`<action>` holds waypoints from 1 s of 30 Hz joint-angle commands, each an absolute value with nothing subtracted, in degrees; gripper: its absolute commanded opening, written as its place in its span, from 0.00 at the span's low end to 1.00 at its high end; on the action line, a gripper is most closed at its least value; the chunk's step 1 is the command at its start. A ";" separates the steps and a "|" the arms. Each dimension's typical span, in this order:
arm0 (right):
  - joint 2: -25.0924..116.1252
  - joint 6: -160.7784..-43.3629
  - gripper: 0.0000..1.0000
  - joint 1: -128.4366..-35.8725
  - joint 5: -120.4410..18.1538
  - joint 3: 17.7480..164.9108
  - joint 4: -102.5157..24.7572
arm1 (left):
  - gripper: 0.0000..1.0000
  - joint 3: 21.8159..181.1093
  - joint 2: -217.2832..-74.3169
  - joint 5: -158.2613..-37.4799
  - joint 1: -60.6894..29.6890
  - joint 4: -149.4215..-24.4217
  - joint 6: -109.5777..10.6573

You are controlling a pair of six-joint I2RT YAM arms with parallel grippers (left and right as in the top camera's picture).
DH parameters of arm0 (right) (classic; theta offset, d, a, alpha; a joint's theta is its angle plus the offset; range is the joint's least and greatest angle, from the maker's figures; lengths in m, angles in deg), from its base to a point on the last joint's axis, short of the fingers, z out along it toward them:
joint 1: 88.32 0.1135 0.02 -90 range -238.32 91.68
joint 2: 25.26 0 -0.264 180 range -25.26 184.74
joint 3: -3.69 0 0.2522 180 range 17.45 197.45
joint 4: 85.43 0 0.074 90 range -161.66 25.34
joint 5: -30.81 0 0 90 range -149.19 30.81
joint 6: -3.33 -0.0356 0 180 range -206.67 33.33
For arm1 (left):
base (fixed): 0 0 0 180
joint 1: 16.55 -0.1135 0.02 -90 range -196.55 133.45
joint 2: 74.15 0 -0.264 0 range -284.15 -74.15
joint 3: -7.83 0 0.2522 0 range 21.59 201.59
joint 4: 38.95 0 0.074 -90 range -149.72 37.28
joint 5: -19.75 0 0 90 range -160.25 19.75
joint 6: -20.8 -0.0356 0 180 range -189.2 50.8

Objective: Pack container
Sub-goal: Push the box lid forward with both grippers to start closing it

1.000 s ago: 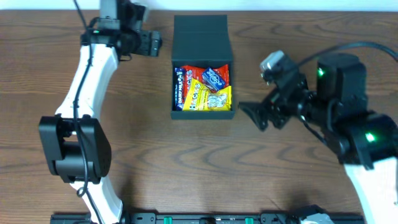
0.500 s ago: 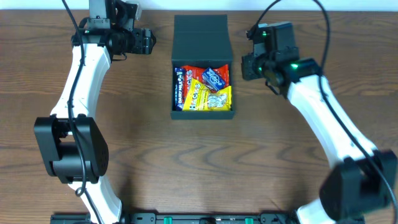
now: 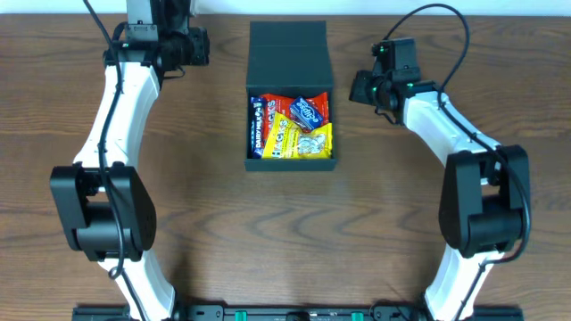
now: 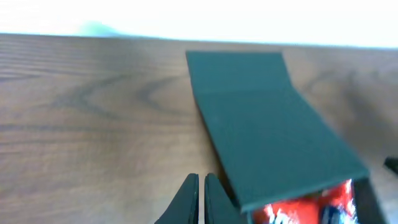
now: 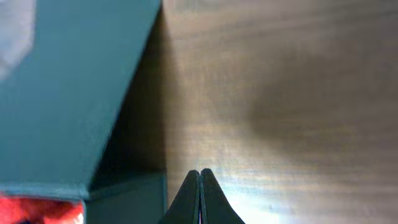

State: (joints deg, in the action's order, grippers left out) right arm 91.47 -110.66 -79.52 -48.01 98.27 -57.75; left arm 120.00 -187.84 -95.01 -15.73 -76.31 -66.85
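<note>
The dark teal container (image 3: 290, 55) lies at the back middle of the table with its flap lid folded back. Red, blue and yellow snack packets (image 3: 296, 125) fill its open tray. My left gripper (image 3: 205, 46) hovers to the left of the lid, shut and empty. In the left wrist view its gripper tips (image 4: 200, 185) sit together just left of the lid (image 4: 261, 118). My right gripper (image 3: 357, 89) is close to the container's right wall, shut with nothing in it. In the right wrist view its gripper (image 5: 200, 177) points along the wood beside the box wall (image 5: 124, 199).
Bare wooden tabletop (image 3: 285, 232) surrounds the container. A white strip runs along the table's far edge (image 4: 199, 18). Both white arms reach in from the front corners, and a black rail (image 3: 285, 314) lies along the near edge.
Both grippers have stayed shut. The right arm came down by the container's right side. The left gripper drew back slightly to the left.
</note>
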 commanded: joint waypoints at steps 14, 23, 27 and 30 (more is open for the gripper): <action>103.84 -123.93 0.01 -84.90 -28.23 102.95 -73.12 | 0.06 123.93 -209.46 -111.88 -16.80 -63.35 -39.48; 110.86 -124.19 0.02 -82.54 -23.11 112.56 -68.90 | 0.06 124.08 -211.25 -113.61 -16.54 -63.37 -35.72; 110.99 -124.17 0.01 -81.33 -23.29 112.56 -68.81 | 0.06 124.08 -211.64 -113.83 -15.90 -64.27 -34.56; 111.64 -124.98 0.02 -80.70 -23.05 112.56 -68.83 | 0.06 124.08 -211.69 -113.78 -15.14 -64.77 -34.41</action>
State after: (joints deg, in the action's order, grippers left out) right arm 110.31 -123.75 -81.53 -24.34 111.36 -68.97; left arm 122.79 -210.70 -112.76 -15.93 -64.55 -35.48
